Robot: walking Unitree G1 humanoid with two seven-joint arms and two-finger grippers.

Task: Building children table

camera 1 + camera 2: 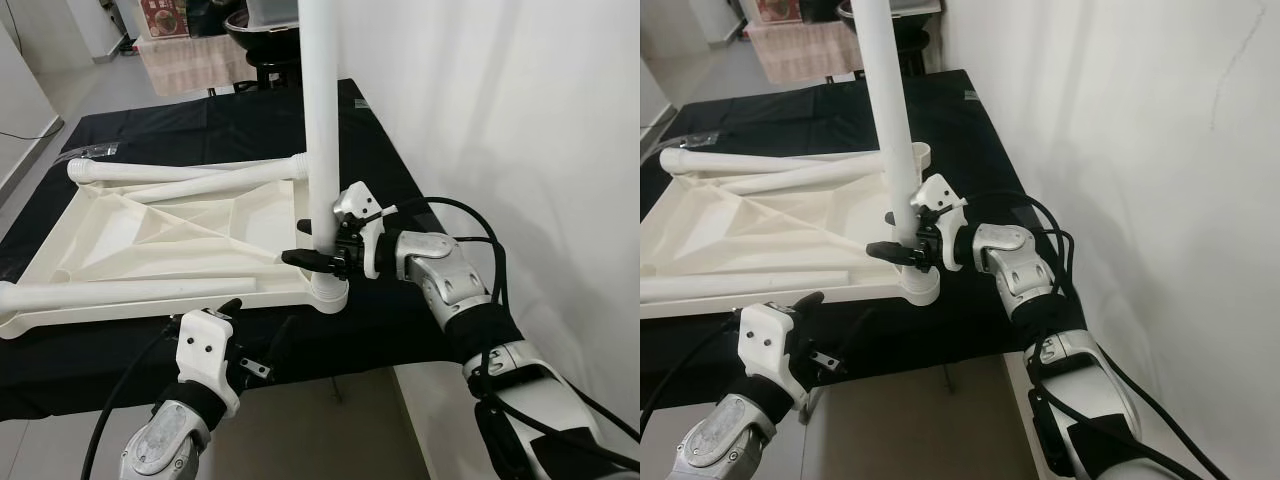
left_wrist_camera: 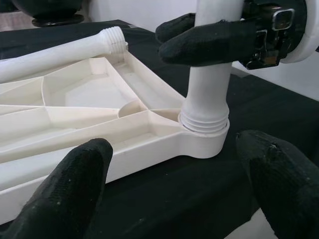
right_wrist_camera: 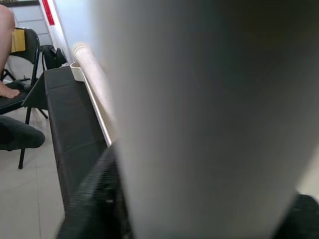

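Note:
The white children's table top [image 1: 150, 230] lies upside down on a black-covered table [image 1: 230, 125]. One white leg [image 1: 322, 120] stands upright in the near right corner socket [image 1: 328, 293]. My right gripper [image 1: 318, 250] is shut on this leg just above the socket, as the left wrist view also shows for the right gripper's fingers [image 2: 209, 40]. Three loose legs lie on the top: two at the back [image 1: 180, 172] and one along the front [image 1: 120, 292]. My left gripper [image 2: 177, 164] is open, low in front of the table's near edge, facing the socket [image 2: 204, 134].
A white wall [image 1: 520, 120] runs close along the table's right side. A small clear bag [image 1: 95, 150] lies at the back left of the cloth. A black round stand [image 1: 265, 40] and a brown box [image 1: 165, 18] are beyond the table. A person's leg [image 3: 7, 30] rests by a black chair [image 3: 27, 55].

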